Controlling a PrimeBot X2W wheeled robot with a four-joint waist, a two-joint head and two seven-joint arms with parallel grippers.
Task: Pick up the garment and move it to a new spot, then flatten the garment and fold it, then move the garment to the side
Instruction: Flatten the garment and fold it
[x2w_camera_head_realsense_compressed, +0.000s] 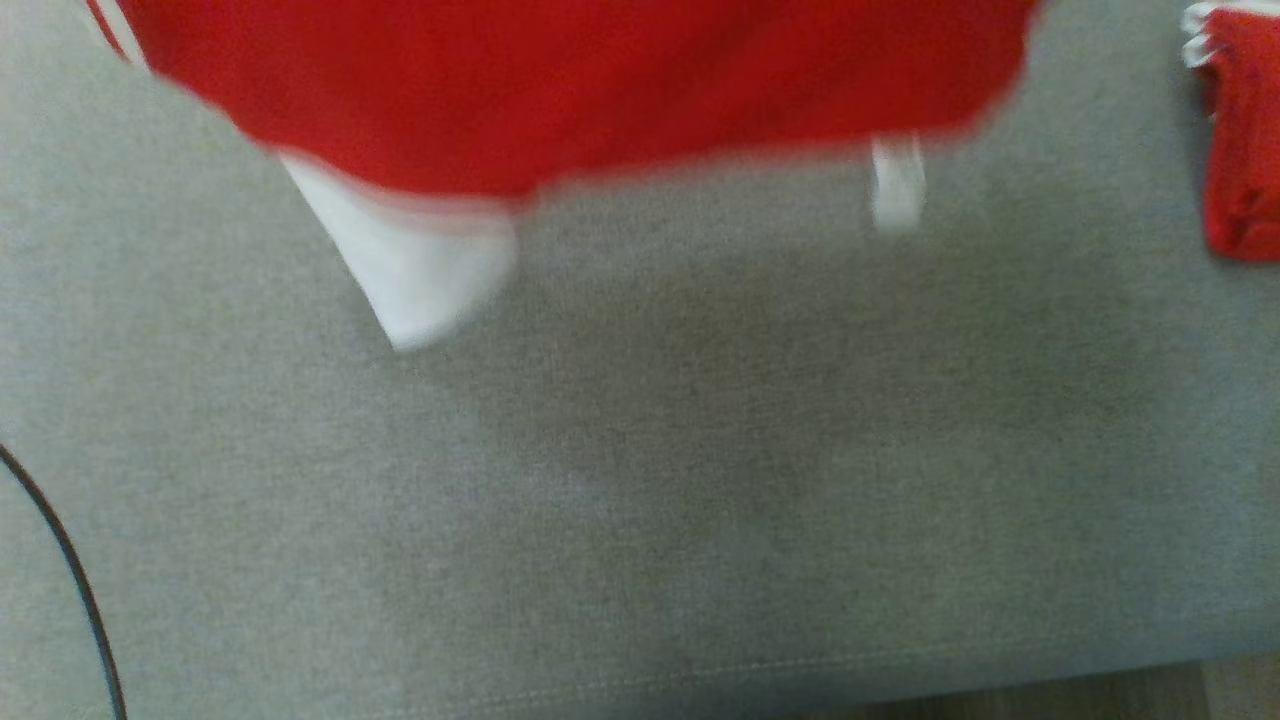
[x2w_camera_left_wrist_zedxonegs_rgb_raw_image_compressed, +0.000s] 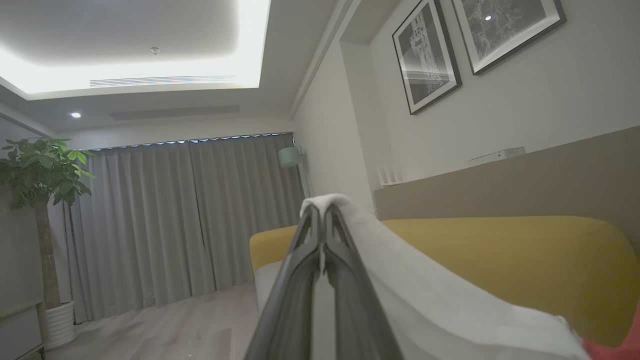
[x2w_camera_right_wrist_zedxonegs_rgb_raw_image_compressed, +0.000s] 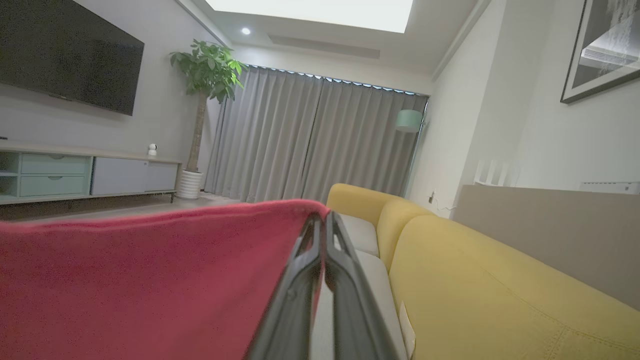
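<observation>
red garment (x2w_camera_head_realsense_compressed: 580, 90) pinched by left hand (x2w_camera_left_wrist_zedxonegs_rgb_raw_image_compressed: 324, 212), right hand (x2w_camera_right_wrist_zedxonegs_rgb_raw_image_compressed: 323, 220)

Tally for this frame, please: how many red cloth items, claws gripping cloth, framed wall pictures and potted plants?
Red cloth items: 2, the held garment and a red piece on the grey cushion
Claws shut on the garment: 2, left claw and right claw
Framed pictures: 2, left picture and right picture
Potted plant: 1
Total: 7

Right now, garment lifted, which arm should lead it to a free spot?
Left, probably: left fingers and right fingers both pinch the garment, but another red cloth lies at the right of the cushion; its left side is bare.
</observation>
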